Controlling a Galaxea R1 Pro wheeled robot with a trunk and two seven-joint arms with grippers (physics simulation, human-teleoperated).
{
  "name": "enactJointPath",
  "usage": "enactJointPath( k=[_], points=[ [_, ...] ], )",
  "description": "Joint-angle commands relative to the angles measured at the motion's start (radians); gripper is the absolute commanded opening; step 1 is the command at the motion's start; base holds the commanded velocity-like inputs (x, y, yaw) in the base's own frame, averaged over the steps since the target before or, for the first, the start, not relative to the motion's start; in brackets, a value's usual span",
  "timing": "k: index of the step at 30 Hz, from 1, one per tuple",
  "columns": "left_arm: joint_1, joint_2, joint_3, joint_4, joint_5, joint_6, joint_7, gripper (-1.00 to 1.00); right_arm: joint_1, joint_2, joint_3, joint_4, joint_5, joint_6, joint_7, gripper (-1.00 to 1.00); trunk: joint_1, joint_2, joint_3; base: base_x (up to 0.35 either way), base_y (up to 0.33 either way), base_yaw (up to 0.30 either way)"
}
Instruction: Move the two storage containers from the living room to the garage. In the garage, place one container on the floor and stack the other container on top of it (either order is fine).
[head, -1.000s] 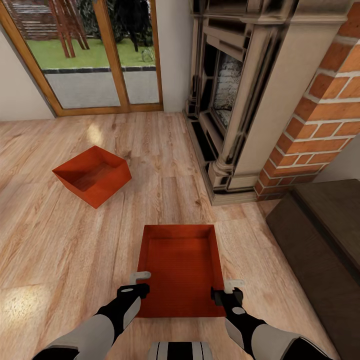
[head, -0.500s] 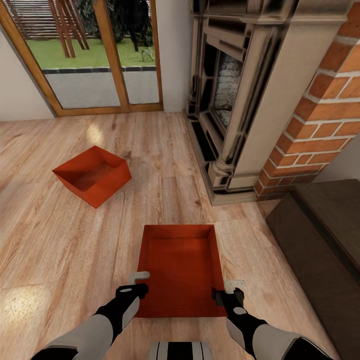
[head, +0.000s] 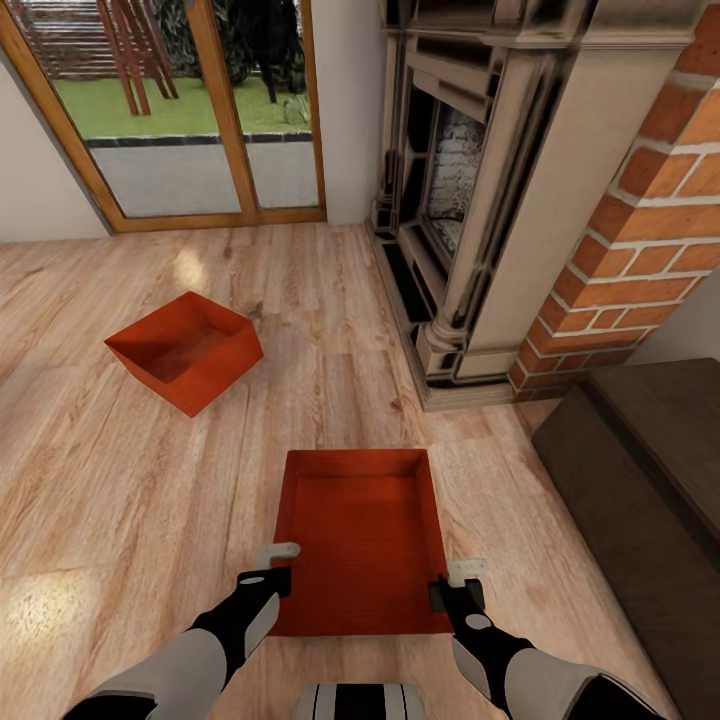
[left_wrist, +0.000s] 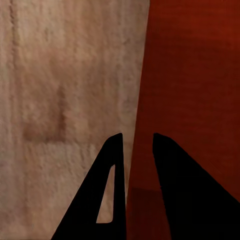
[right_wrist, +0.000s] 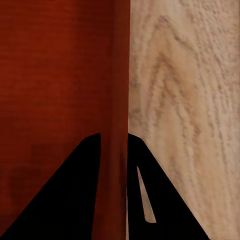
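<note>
1. An orange-red rectangular lidless storage container (head: 362, 540) with thin straight walls and a finely ribbed bottom sits on the light wood-plank floor (head: 120, 500) between the two grippers, its long sides running away from them.
2. The left gripper (head: 280, 572) stands at the container's left wall near the nearest corner. In the left wrist view its two dark fingers (left_wrist: 112, 165) straddle the thin wall (left_wrist: 142, 110), one inside the box and one over the planks, with a small gap still showing on each side, so the jaws are narrowed around the wall but not visibly clamped.
3. The right gripper (head: 458, 585) stands at the right wall near the nearest corner. In the right wrist view its fingers (right_wrist: 92, 150) sit close against both faces of the wall (right_wrist: 120, 90), apparently gripping it.
4. A second, alike orange-red open box (head: 186, 350) lies well ahead of the left gripper, turned at an angle on the planks.
5. Ahead of the right gripper rise a carved fireplace surround (head: 470, 200) and a red-brick column (head: 640, 250); a long dark low bench (head: 640, 470) runs just beyond that gripper's outer side.
6. Wood-framed glass doors (head: 190, 120) stand far ahead of the left gripper.
</note>
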Motion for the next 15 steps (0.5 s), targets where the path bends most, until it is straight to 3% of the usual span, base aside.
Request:
enactJointPath(
  k=[1,8,15],
  points=[
    [0.000,0.000,0.003,-0.003,-0.009,0.007,0.009,-1.00,0.000,0.000,-0.010,0.002,-0.021,-0.007,-0.007,-1.00,0.000,0.000,-0.001,0.000,0.000,0.000],
    [0.000,-0.003,0.003,-0.004,-0.009,0.007,0.013,-1.00,0.000,-0.001,-0.010,0.002,-0.021,-0.007,-0.007,-1.00,0.000,0.000,-0.001,0.000,0.000,0.000],
    [0.000,-0.001,0.004,-0.003,-0.007,0.007,0.013,-1.00,0.000,-0.002,-0.010,0.002,-0.021,-0.007,-0.007,-1.00,-0.027,0.049,0.021,0.000,0.000,0.000]
  ],
)
